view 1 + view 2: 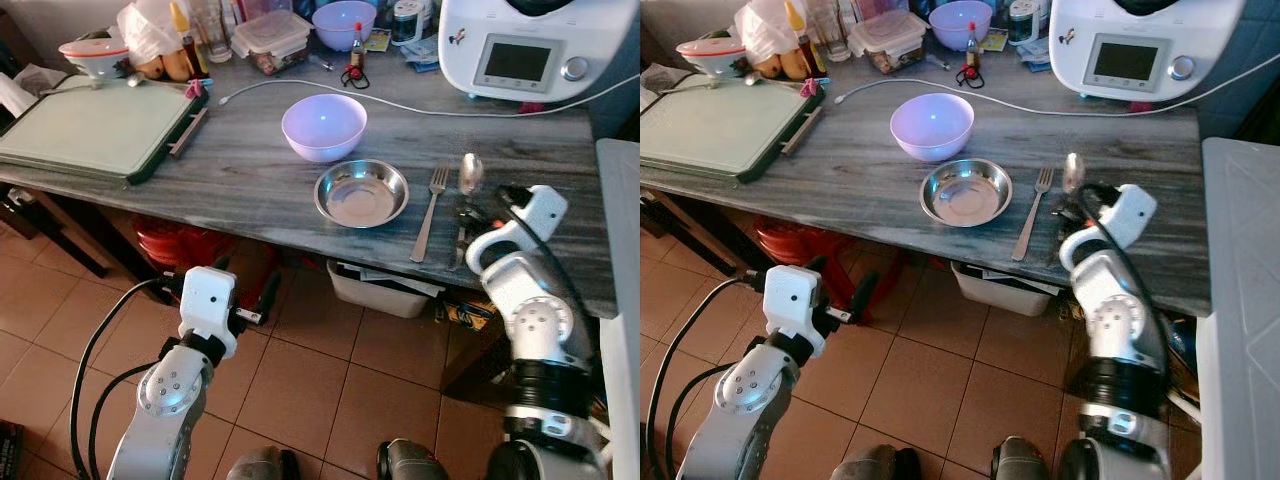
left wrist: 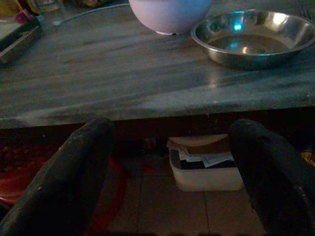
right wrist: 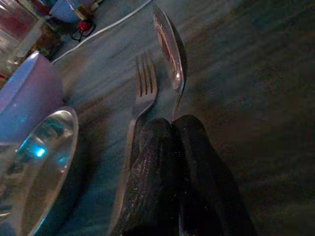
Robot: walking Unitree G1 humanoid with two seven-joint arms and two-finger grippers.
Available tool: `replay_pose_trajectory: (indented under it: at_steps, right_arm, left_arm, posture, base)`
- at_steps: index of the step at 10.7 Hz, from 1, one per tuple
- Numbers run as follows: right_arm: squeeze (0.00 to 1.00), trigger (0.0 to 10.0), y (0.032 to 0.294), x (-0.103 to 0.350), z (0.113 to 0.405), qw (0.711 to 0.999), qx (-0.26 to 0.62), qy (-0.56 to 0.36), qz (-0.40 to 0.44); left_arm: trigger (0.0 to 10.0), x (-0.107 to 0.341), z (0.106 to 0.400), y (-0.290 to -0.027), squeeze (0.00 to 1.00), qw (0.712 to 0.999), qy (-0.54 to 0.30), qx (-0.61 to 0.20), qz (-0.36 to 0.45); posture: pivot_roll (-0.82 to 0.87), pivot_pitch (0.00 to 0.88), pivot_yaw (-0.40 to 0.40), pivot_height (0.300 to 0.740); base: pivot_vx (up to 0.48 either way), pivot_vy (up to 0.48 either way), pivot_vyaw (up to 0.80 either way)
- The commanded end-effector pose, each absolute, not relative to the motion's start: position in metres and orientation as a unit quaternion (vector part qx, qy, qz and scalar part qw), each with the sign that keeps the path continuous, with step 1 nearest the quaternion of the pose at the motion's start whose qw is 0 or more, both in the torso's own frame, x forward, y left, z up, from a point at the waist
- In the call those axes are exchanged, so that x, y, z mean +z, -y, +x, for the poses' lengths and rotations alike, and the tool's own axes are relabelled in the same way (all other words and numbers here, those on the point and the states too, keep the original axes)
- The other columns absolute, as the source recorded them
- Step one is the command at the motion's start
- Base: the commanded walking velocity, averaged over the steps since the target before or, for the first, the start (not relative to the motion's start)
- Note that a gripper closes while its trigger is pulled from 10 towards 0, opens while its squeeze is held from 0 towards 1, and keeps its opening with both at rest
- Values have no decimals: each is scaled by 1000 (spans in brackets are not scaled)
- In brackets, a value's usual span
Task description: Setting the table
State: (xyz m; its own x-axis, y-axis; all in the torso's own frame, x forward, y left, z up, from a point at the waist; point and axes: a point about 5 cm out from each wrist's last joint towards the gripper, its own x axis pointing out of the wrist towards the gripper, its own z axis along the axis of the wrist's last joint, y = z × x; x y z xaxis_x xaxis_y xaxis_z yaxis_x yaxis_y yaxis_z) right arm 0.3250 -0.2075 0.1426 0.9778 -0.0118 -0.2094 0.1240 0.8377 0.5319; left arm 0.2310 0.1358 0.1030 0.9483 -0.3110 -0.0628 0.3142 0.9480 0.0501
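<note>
Right hand (image 3: 172,128) is raised over the grey desk (image 1: 250,190) at center right of the left eye frame, fingers pinched together on the handle of the spoon (image 1: 470,173); spoon bowl is pointing toward the back of the desk. Fork (image 1: 431,212) is lying just beside the spoon, on its left, tines pointing the same way. Steel dish (image 1: 361,192) is sitting left of the fork, near the front edge, and the lilac bowl (image 1: 323,126) is standing right behind it, close but whether they're touching I can't tell. Left hand (image 2: 167,172) is hanging in front of the desk edge at lower left of the frame, fingers spread wide apart, gripping nothing, over the tiled floor (image 1: 330,380). Green tray (image 1: 95,130) is taking up the upper left, white kitchen machine (image 1: 520,45) is standing upper right, and its white cable (image 1: 400,108) is running across the desk behind the bowl.
</note>
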Motion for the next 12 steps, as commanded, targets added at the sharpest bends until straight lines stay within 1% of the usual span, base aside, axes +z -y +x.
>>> replay_pose_trajectory:
  at_steps: [1,2,3,4,5,6,9,11,12]
  right_arm:
    - [0,10000,212,115,317,941,-59,-165,291]
    - [0,10000,216,113,318,941,-65,-183,278]
    - [263,10000,223,113,319,941,-67,-197,265]
    - [620,10000,225,113,320,940,-65,-206,265]
    - [725,10000,228,113,321,939,-67,-211,264]
    - [1000,10000,230,113,321,939,-68,-217,258]
    - [1000,10000,237,117,321,941,-67,-220,247]
    - [1000,10000,240,134,323,965,-65,-178,182]
    - [1000,10000,239,150,324,982,-64,-125,123]
  left_arm:
    - [10000,105,232,-139,0,987,-28,-154,33]
    - [10000,105,232,-139,0,987,-28,-155,33]
    - [10000,104,232,-139,0,987,-29,-155,33]
    - [10000,104,232,-140,0,987,-31,-154,34]
    - [10000,104,232,-140,0,987,-32,-153,35]
    - [10000,104,232,-140,0,987,-33,-154,35]
    - [10000,103,233,-139,0,987,-37,-154,35]
    - [10000,102,234,-138,0,987,-36,-154,33]
    - [10000,102,234,-138,0,987,-35,-152,33]
  posture:
    - [2,143,126,740]
    - [2,143,125,740]
    - [2,142,124,740]
    - [4,142,124,740]
    - [5,142,124,740]
    - [4,141,124,740]
    - [0,138,122,740]
    - [-6,135,118,740]
    - [-7,134,115,740]
  base:
    - [0,0,0]
    - [0,0,0]
    - [0,0,0]
    - [0,0,0]
    - [0,0,0]
    - [0,0,0]
    - [0,0,0]
    - [0,0,0]
    - [0,0,0]
